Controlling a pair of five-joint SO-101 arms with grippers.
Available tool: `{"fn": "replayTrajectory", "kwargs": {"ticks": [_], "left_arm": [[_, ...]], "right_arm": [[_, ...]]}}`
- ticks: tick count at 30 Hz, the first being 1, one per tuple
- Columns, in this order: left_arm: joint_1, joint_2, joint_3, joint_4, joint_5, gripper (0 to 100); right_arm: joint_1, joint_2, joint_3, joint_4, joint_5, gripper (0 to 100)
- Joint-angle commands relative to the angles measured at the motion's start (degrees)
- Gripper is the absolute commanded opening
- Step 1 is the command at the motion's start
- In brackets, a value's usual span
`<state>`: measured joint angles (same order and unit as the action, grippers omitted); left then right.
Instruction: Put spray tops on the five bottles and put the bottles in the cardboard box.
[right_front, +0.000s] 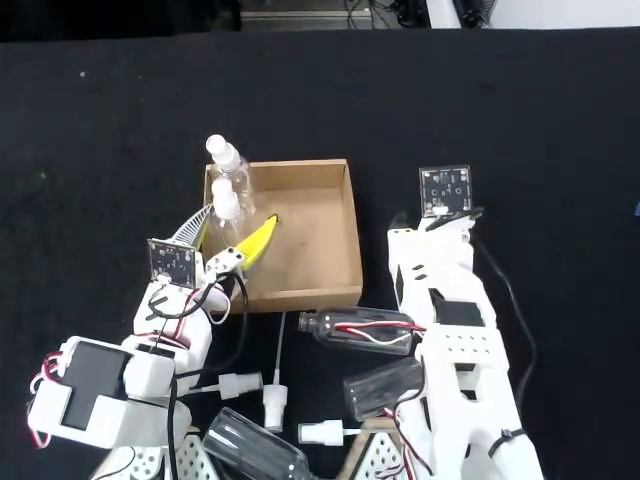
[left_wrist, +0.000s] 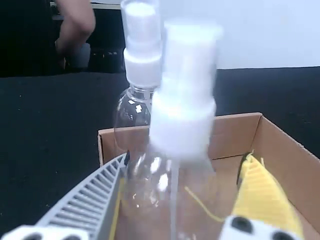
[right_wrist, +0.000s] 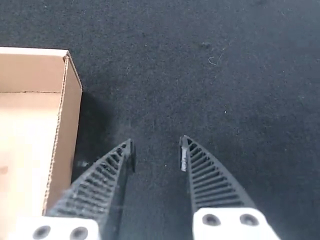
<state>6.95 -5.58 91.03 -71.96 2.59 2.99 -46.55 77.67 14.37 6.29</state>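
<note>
- Two bottles already wear spray tops, and both stand at the far left corner of the cardboard box (right_front: 353, 230) (left_wrist: 280, 145) (right_wrist: 70, 100).
- Nearer of them is the front bottle (right_front: 229, 212) (left_wrist: 182, 120). It stands inside the box wall, between the fingers of the left gripper (right_front: 238, 217) (left_wrist: 185, 157).
- That gripper is spread to either side of it. The grey finger (left_wrist: 90, 200) lies against the bottle's side, and a strip of cardboard shows between the bottle and the yellow finger (left_wrist: 260, 195) (so no squeeze is visible).
- Just behind it, at the box's corner, is the rear bottle (right_front: 226, 160) (left_wrist: 139, 75).
- Over the dark surface (right_front: 520, 120) just beside the box's right wall is the right gripper (right_wrist: 156, 144), fingers apart and holding nothing.
- Three uncapped bottles lie on their sides on the near side of the box. The first bottle (right_front: 340, 325) lies just off the box's near right corner (arm wires cross it), the second bottle (right_front: 385, 388) lies nearer the arms, and the third bottle (right_front: 255, 450) lies lower left.
- Between them lie three loose tops: the first spray top (right_front: 235, 383), the second spray top (right_front: 275, 400) and the third spray top (right_front: 325, 432).
</note>
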Motion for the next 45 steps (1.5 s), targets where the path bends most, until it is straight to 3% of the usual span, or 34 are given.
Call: {"fn": "replayTrajectory", "kwargs": {"ticks": [1,26,31,37,45], "left_arm": [[-0.57,-0.35,1.19,-1.67,0.26,33],[-1.63,-0.79,2.77,-1.76,-0.18,33],[-2.24,-7.38,5.58,-0.79,-0.18,32],[-3.03,-23.30,5.32,17.14,0.18,32],[-3.30,-54.95,2.86,58.29,0.26,33]], "right_arm": [[0.88,0.57,-0.31,-1.58,0.00,13.1],[0.79,0.57,-0.31,-1.67,0.00,13.1],[0.70,0.66,-0.22,-2.73,0.00,13.1],[0.62,0.66,0.57,-4.22,0.00,13.1],[0.62,0.66,0.57,-4.04,0.00,13.1]]}}
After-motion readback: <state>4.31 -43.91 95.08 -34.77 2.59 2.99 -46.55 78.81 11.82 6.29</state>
